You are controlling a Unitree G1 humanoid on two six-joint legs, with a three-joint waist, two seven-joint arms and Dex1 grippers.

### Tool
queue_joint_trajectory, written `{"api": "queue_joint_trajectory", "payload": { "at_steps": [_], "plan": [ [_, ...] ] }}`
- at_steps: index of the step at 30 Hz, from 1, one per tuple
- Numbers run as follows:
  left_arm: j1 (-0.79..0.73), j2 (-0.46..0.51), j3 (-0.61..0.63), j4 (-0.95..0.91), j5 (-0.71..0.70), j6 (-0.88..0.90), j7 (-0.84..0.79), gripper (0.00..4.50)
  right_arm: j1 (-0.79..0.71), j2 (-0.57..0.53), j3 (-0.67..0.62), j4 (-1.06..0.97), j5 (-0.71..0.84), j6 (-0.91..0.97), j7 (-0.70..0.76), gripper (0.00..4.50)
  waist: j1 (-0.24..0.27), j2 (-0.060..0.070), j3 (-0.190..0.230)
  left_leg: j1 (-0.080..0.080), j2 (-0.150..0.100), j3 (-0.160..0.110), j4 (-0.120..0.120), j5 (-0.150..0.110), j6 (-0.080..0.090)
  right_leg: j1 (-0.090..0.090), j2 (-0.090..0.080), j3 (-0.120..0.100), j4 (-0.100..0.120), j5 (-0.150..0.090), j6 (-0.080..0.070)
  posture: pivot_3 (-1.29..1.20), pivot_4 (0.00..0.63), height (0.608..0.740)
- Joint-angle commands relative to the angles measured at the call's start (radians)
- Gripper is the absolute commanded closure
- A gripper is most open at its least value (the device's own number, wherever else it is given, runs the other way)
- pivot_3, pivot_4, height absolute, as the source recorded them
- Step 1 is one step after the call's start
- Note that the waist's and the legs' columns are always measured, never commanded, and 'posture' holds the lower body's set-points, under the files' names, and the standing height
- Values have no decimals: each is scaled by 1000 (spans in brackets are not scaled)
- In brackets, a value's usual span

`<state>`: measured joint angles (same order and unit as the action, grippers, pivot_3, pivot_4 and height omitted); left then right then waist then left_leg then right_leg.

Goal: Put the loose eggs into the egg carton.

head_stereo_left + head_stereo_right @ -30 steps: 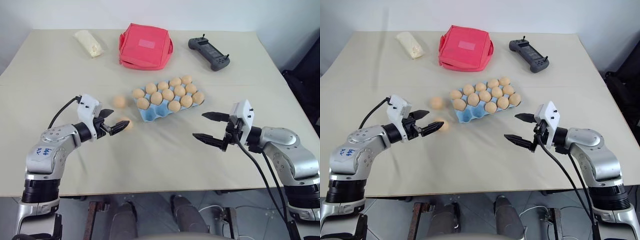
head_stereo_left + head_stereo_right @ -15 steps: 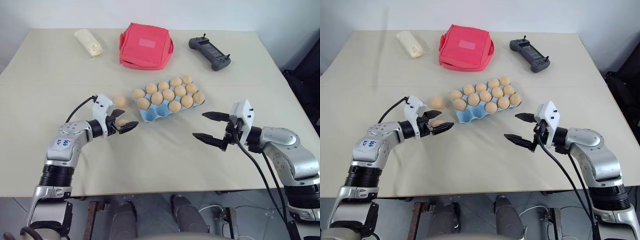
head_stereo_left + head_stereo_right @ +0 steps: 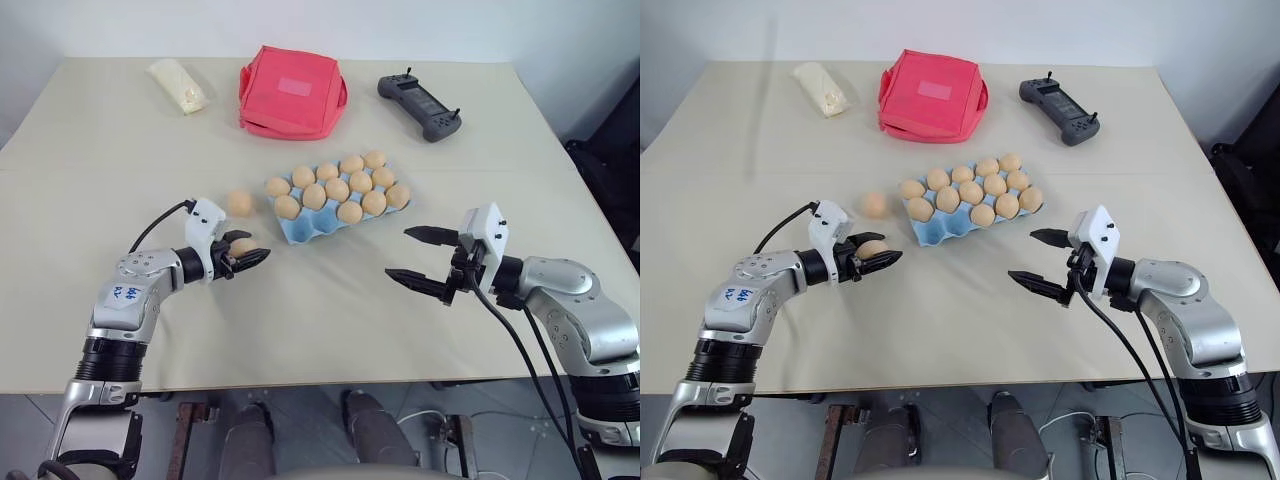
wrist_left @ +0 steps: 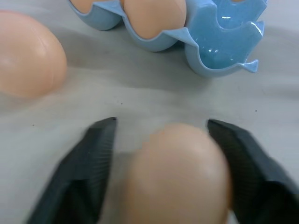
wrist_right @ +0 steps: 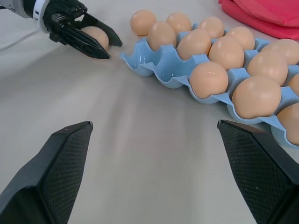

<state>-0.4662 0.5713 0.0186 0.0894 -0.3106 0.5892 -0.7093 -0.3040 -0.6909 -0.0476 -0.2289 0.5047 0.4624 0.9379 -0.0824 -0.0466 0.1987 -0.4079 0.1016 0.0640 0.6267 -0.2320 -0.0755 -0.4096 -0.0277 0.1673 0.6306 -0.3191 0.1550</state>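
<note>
1. Left tool point(image 3: 250, 256) brackets a loose egg point(image 3: 241, 246) on the tabletop point(image 3: 320, 300), fingers close on both sides; a firm clamp can't be confirmed.
2. Second loose egg point(image 3: 238, 202) waits beside the carton point(image 3: 300, 228).
3. Carton's nearly full, with empty cups at its near-left end.
4. Right tool point(image 3: 422, 257) hangs wide apart, empty.

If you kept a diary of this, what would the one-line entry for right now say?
left end effector: fingers around loose egg on table | second loose egg: beside egg carton | right end effector: open, holding nothing
</note>
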Motion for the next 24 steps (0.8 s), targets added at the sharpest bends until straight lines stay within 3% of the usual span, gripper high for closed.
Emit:
{"api": "queue_joint_trajectory", "payload": {
  "at_steps": [1,3,11,17,24],
  "plan": [
    [0,14,13,-54,-5,5,-8,2508,0,-17,-38,-33,8,-8,-1,0,0,0,0,0,0,0,0,0,0,0,0,0,0,0,0,0,150,740],
    [-13,18,22,-91,-27,33,-17,2802,3,-19,-42,-35,9,-7,-2,0,0,0,0,0,0,0,0,0,0,0,0,0,0,0,0,0,150,740],
    [-149,-13,47,-170,-152,135,-58,2864,11,-18,-51,-47,12,-4,-13,0,3,0,0,0,0,0,1,0,0,0,0,0,0,0,0,0,150,740],
    [-279,-78,-22,-25,-108,54,-79,2864,16,-17,-53,-48,10,-8,-20,0,3,0,0,0,0,0,1,0,0,0,0,0,-1,0,1,0,150,740],
    [-415,-238,-127,256,-11,-104,-106,2864,20,-9,-54,-57,8,-8,-34,0,7,0,0,-1,-1,0,1,0,0,0,0,0,-2,1,1,0,150,740]
  ]
}}
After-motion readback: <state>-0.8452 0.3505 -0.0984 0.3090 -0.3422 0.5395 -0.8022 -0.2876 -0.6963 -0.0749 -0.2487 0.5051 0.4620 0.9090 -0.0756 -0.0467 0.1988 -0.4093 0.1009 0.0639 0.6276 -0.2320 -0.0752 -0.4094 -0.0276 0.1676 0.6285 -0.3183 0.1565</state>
